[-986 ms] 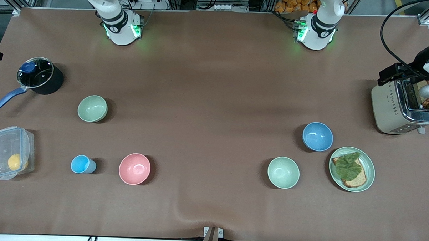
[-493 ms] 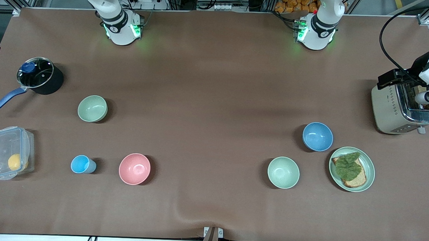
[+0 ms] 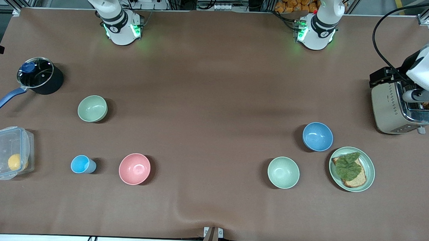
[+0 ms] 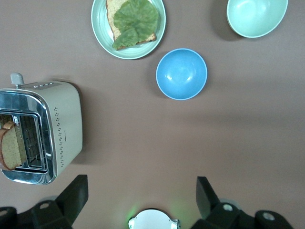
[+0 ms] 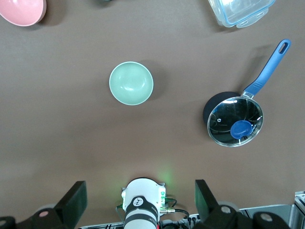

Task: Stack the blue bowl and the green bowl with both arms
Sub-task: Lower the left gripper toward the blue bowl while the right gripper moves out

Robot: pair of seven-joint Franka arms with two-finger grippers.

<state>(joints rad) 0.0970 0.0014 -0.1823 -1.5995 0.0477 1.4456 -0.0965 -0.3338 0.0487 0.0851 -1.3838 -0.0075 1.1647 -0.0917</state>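
Resting on the bench [image 3: 215,99], the blue bowl [image 3: 317,136] sits toward the left arm's end, touching nothing, with a mint bowl [image 3: 283,172] and a green plate [image 3: 367,177] of bread and lettuce both nearer the front edge. The green bowl [image 3: 92,108] stands toward the right arm's end, well apart from the blue one, between a lidded saucepan [image 3: 40,75] and a pink bowl [image 3: 134,168]. The left gripper [image 4: 142,193] hangs high over the toaster [image 3: 388,108] at the left arm's edge of the bench, its 2 fingers spread wide and holding nothing. The right gripper [image 5: 138,193] just shows at the left edge of the front view, seemingly high over the bench near its base, released and empty.
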